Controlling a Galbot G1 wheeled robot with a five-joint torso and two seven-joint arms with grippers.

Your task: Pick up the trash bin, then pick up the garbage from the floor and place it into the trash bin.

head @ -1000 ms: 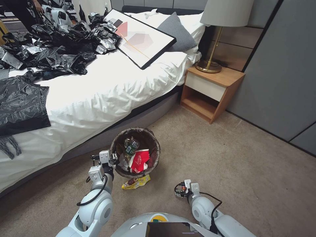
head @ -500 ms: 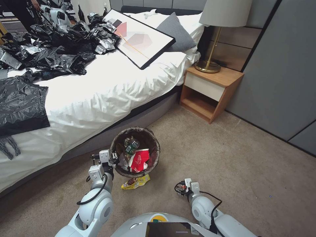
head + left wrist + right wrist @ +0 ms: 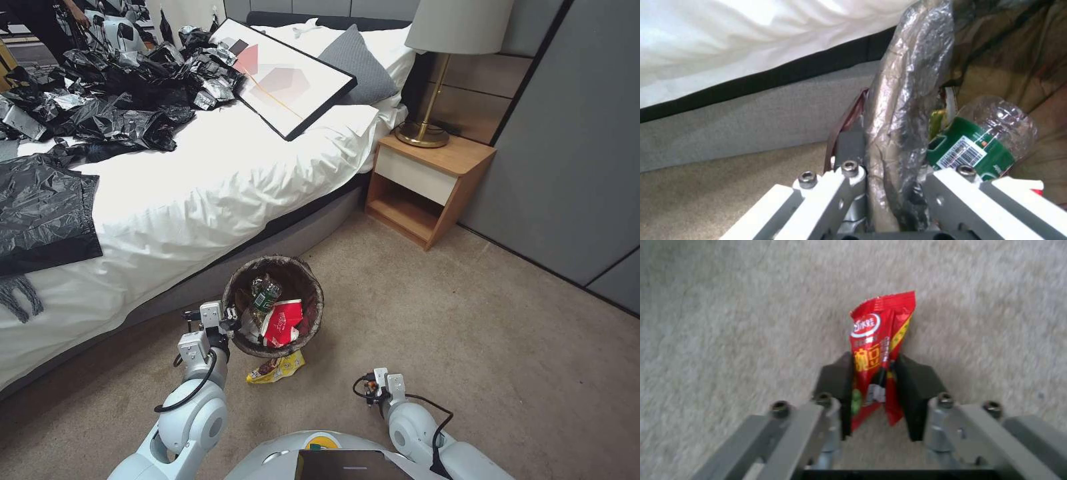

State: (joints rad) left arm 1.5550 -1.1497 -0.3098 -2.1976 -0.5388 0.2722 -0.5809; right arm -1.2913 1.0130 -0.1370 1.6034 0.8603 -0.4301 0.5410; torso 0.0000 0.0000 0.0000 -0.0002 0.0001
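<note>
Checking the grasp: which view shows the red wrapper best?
The right wrist view: the red wrapper sits pinched in the right end effector. The head view shows that end effector low over the carpet, the wrapper barely discernible.

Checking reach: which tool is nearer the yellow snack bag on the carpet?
Left. The left tool grips the trash bin rim just above the yellow snack bag; the right tool, holding a red wrapper, is farther off.

R gripper [image 3: 381,385] w/ red wrapper [image 3: 876,350] low over the carpet.
</note>
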